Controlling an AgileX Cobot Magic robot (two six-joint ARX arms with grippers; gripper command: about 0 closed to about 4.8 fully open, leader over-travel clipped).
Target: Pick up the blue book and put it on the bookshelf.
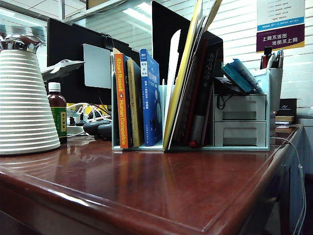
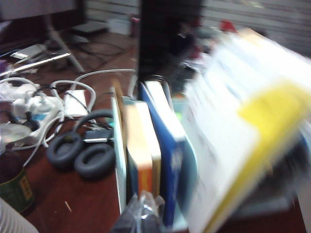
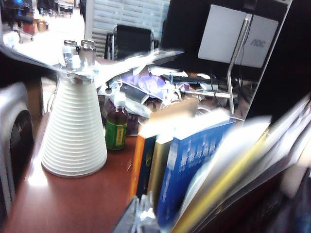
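The exterior view is sharp and evenly lit, with ceiling strip lights reflected in the window behind the bookshelf (image 1: 195,144) and soft glare streaking the glossy wooden desk (image 1: 161,191) in front of it. Both wrist views are motion-blurred: the yellow and white papers (image 2: 248,145) beside the blue book (image 2: 167,160) smear worst. In the right wrist view, bright daylight washes out the background behind the white ribbed vessel (image 3: 74,131).

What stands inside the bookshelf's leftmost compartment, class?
In the bookshelf: the orange-spined book, a yellowish book and the blue book, upright. Their lower back edges are covered.
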